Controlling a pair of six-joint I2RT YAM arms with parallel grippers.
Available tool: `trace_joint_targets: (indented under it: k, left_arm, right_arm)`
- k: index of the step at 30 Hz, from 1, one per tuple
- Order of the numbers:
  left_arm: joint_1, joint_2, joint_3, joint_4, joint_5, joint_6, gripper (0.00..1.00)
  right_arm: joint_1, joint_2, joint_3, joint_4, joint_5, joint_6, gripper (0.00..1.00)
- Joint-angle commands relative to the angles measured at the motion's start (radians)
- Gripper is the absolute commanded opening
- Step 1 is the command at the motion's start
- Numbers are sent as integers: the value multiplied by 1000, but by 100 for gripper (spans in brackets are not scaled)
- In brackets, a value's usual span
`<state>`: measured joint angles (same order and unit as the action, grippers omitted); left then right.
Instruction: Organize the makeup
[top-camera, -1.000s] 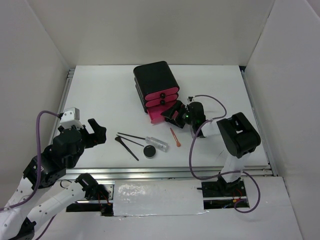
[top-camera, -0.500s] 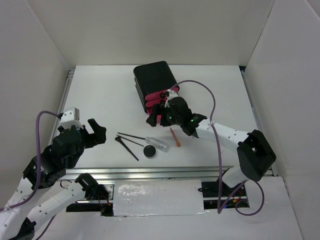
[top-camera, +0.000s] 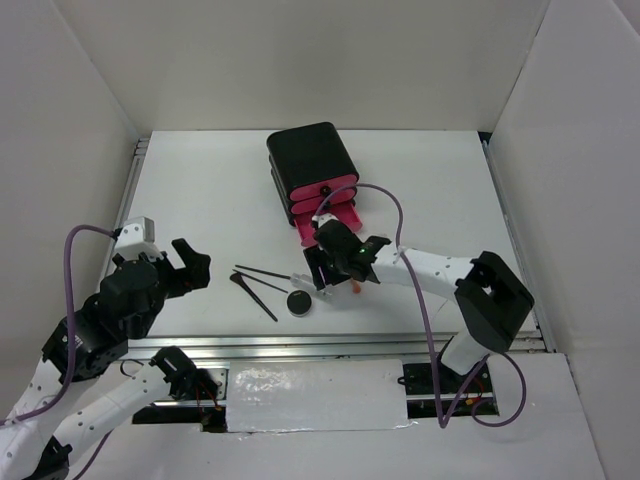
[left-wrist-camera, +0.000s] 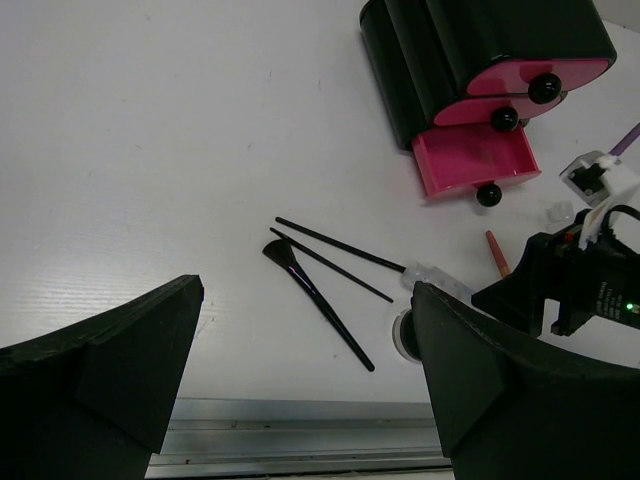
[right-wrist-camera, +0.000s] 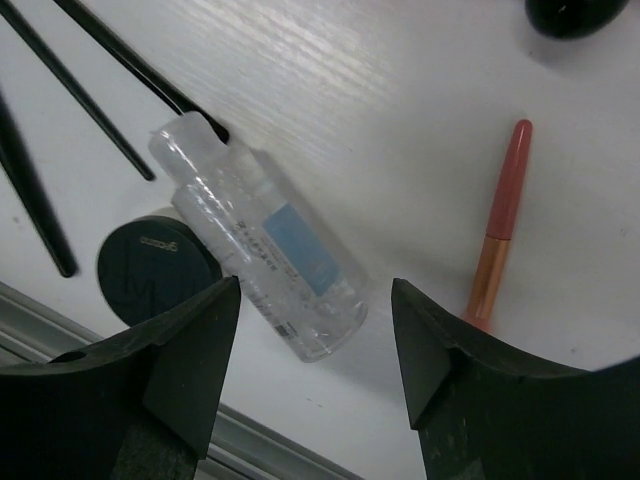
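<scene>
Idling with left claw (top-camera: 188, 262) spread empty, left of the black chest (top-camera: 312, 165); just swung down from its open pink drawer (left-wrist-camera: 470, 158) to straddle the clear bottle (right-wrist-camera: 265, 255) lying before the chest, with right claw (right-wrist-camera: 315, 330) parted, narrowing, not gripping yet

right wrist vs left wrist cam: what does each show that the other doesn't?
Right wrist only: the blue label on the small clear plastic bottle and the faint lettering on the round black compact.
Left wrist only: the black chest with pink drawers, its lowest drawer pulled out, and the thin black brushes at full length.
Both: bottle, compact, orange-pink stick and parts of the brushes, all lying on the white table. A dark rounded shape at the right wrist's top edge may be a drawer knob.
</scene>
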<state>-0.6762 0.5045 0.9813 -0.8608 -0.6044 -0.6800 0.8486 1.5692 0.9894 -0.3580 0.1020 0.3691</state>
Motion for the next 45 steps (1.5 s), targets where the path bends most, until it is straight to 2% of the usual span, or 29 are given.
trace_joint_targets:
  k: [1,10,19,21,25,26,30,33,38,42,45]
  left_arm:
    - [-5,-20,-4,28,-14,14,100]
    - [-5,-1,-3,32,-8,20,99]
    - [-5,-6,-4,32,-8,20,99]
    - [-6,-3,-4,32,-6,20,99]
    - [-5,-4,-4,31,-6,20,99]
    - [-5,-7,-4,32,-6,19,99]
    - [-5,-15,-4,32,-6,22,99]
    - [-5,-17,-6,32,-5,20,99]
    - [-5,-21,-4,29,-12,14,99]
    - [-6,-27,-4,28,-17,13,99]
    - [-6,-26,-3,25,-20,11,99]
  right_arm:
    - [10,54,26,-48,8,-38,69]
    - [30,87,14,-15,-25,-39,67]
    - [30,192,38,-35,7,-44,62]
    - [30,198,46,-47,19,-39,57]
    - [30,170,55,-61,76,-7,40]
    - [30,160,55,-64,90,-1,33]
    - [29,34,37,-30,123,59,15]
    - [3,-90,3,65,73,129,14]
    - [-77,-259,-78,246,91,425,16]
    - [-105,-356,-165,336,242,661,17]
    - [-117,-371,-214,388,345,908,13]
